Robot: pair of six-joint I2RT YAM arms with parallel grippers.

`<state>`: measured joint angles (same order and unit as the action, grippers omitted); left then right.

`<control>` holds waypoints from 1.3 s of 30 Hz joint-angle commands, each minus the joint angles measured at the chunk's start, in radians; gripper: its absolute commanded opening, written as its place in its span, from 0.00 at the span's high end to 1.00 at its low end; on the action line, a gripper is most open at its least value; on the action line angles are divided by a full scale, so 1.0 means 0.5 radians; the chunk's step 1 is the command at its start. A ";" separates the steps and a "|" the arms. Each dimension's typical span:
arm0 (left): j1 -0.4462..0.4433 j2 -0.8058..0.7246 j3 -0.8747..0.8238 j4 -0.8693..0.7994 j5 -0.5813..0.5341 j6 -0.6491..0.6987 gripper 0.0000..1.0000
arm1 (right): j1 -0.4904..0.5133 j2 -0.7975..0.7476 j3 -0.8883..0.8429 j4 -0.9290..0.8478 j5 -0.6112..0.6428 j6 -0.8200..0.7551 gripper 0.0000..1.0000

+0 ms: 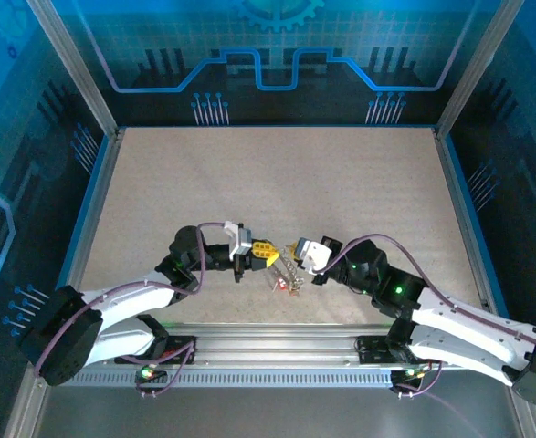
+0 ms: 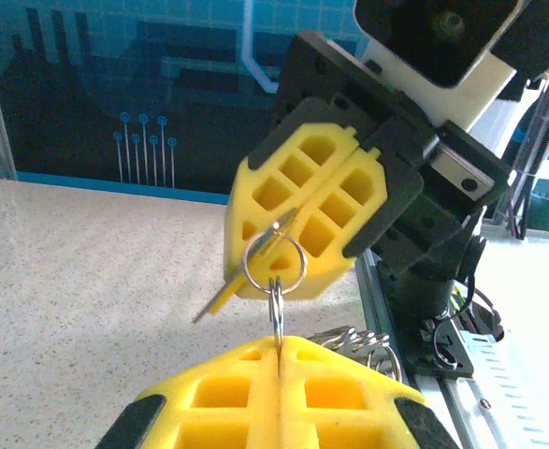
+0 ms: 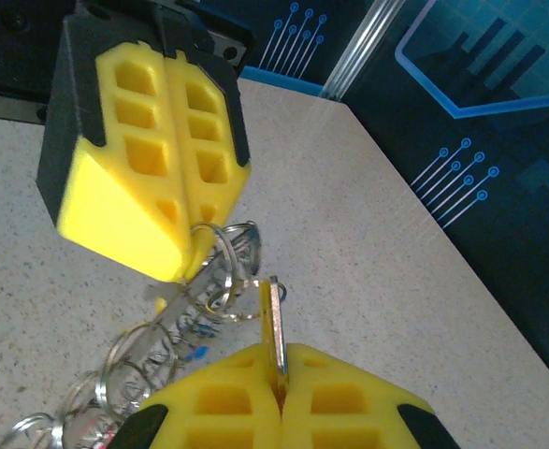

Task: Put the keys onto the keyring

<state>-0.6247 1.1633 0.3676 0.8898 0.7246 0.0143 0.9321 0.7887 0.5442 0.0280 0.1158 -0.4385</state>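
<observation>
My left gripper [image 1: 264,255] and right gripper [image 1: 295,248] meet tip to tip near the middle of the speckled beige table [image 1: 277,173]. The left sits at 9 o'clock of the meeting point and the right at 3 o'clock. Both pairs of jaws are pressed together.

From my left wrist, my left fingers [image 2: 218,393] pinch one edge-on loop of the thin silver metal keyring [image 2: 277,316]. That loop links into a second one at 12 o'clock, right at my other gripper's tips.

From my right wrist, my right fingers [image 3: 223,402] clamp a thin yellowish flat key [image 3: 274,327], its tip up among the loops. The silvery fringe trails away toward 7 o'clock.

Tiny red-headed keys [image 1: 283,285] hang at 6 o'clock below the tips. I cannot tell whether they touch the table.
</observation>
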 commanded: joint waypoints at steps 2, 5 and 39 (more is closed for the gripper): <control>-0.003 -0.026 0.079 -0.105 0.116 0.164 1.00 | -0.073 -0.005 0.170 -0.323 -0.061 -0.226 1.00; -0.005 -0.050 0.082 -0.185 0.103 0.223 1.00 | -0.079 0.066 0.319 -0.533 -0.136 -0.381 1.00; 0.085 -0.110 -0.126 0.082 -0.231 0.064 0.68 | 0.400 0.807 1.466 -1.427 0.886 -1.420 1.00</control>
<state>-0.5972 1.1320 0.3298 0.8700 0.6422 0.0765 1.1088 1.1786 1.1912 -0.5766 0.4530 -0.8356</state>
